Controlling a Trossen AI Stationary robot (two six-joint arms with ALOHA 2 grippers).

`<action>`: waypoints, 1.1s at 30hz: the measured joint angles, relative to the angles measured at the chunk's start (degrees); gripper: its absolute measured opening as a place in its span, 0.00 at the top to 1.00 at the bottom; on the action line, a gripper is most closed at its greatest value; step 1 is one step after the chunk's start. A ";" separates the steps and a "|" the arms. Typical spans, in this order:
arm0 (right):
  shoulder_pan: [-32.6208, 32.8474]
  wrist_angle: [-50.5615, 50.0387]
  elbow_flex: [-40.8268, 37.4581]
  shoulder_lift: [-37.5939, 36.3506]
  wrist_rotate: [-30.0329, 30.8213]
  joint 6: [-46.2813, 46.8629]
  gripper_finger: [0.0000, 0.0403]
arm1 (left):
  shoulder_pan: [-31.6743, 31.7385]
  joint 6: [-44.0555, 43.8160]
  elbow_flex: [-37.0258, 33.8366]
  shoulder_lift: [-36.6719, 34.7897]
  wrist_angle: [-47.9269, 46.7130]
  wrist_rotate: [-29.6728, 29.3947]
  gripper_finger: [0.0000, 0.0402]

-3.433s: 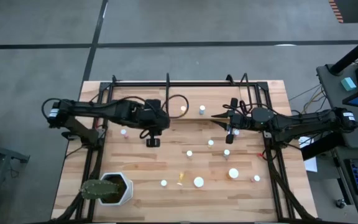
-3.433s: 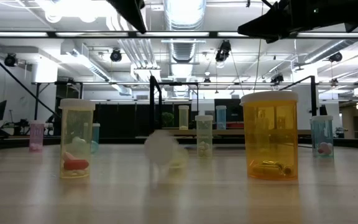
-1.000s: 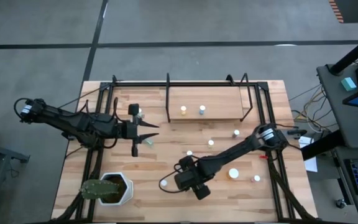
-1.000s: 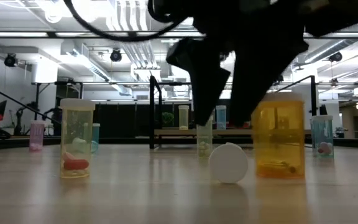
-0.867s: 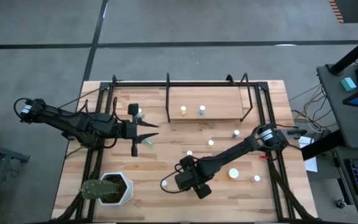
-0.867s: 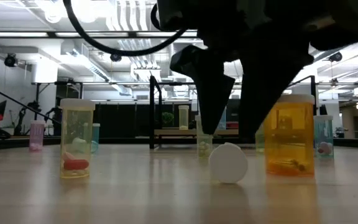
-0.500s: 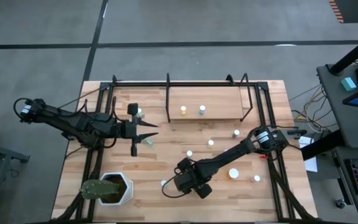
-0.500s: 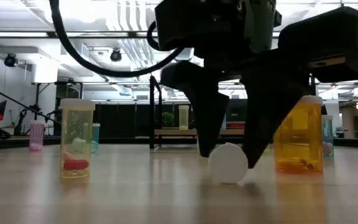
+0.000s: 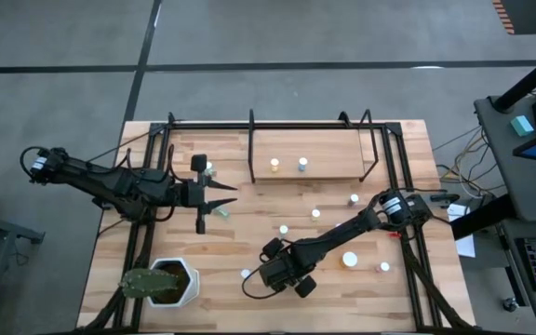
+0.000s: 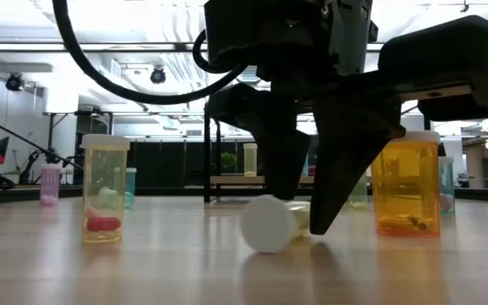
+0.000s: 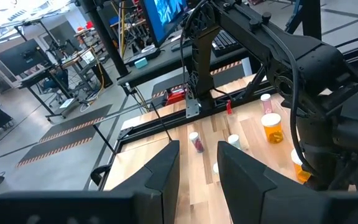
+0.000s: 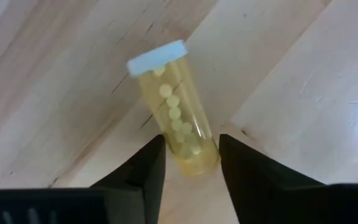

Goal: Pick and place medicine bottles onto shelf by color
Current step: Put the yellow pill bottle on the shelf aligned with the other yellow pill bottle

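High view: right gripper [image 9: 266,280] down near the table's front edge, by a white-capped bottle [image 9: 246,274]; left gripper [image 9: 214,198] hangs over the table's left-centre. Two bottles stand on the shelf [image 9: 328,158] at the back edge.

Low view: yellow bottle [image 10: 271,222] lies on its side btwn the right fingers.

Right wrist: fingers [image 12: 143,173] flank its base, part open, grip not clear.

Left wrist: fingers [image 11: 160,174] part open, nothing held.

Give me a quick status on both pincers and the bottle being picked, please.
Right pincer down at the table, fingers astride a fallen yellow bottle, closing. Left pincer waits mid-table, apparently carrying nothing. Shelf holds two bottles. Nothing in the way.
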 joint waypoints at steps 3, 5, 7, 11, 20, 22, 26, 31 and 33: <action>0.00 0.02 0.00 0.00 0.00 -0.02 0.72 | 0.02 0.00 0.00 0.00 0.00 0.00 0.77; -0.02 0.04 0.00 0.00 0.02 -0.02 0.75 | 0.02 0.00 0.00 0.00 0.00 0.00 0.77; -0.09 0.03 0.00 0.00 0.01 -0.08 0.76 | 0.02 0.00 0.00 0.00 0.00 0.00 0.77; -0.33 -0.05 0.00 -0.31 0.02 -0.06 0.77 | 0.02 0.00 0.00 0.02 0.26 0.00 0.77; -1.93 -4.30 -0.87 -8.01 0.49 2.74 0.76 | 0.02 0.64 -0.02 -0.21 4.36 0.04 0.77; -2.49 -3.69 -2.91 -11.61 0.55 3.77 0.76 | 0.02 1.68 -0.02 -0.36 4.61 0.04 0.77; -3.98 4.28 -10.06 -20.46 4.30 5.69 0.77 | 0.02 1.77 -0.04 -0.24 4.94 0.42 0.77; -6.60 26.69 -24.69 -31.78 6.86 7.46 0.78 | -0.01 1.80 -0.08 0.07 5.97 0.69 0.77; -7.85 37.66 -30.99 -35.75 8.16 8.19 0.78 | 0.00 1.88 -0.16 0.09 6.24 0.69 0.77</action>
